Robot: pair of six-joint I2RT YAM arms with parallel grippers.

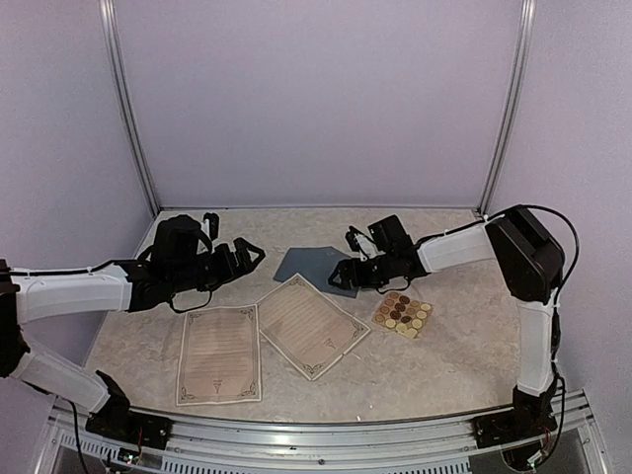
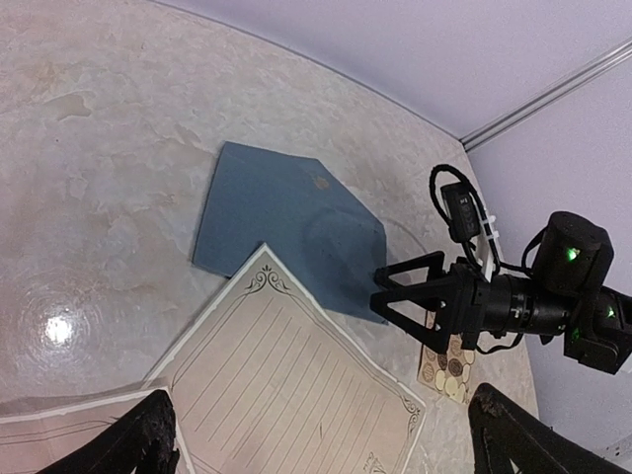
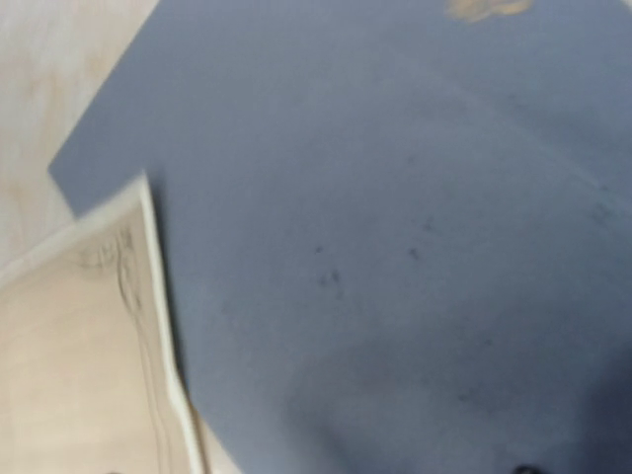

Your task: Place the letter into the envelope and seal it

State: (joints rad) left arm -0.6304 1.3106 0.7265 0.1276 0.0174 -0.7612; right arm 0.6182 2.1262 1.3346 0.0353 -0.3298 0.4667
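The slate-blue envelope lies flat at the back middle of the table with its flap open. It also shows in the left wrist view and fills the right wrist view. One lined letter lies tilted, its far corner over the envelope's near edge. A second letter lies to its left. My right gripper hovers low over the envelope's right end, jaws mostly open and empty. My left gripper is wide open and empty, left of the envelope.
A small sheet of round stickers lies right of the tilted letter, under the right arm. Pale lavender walls and metal posts close in the back and sides. The table's front rail runs along the near edge.
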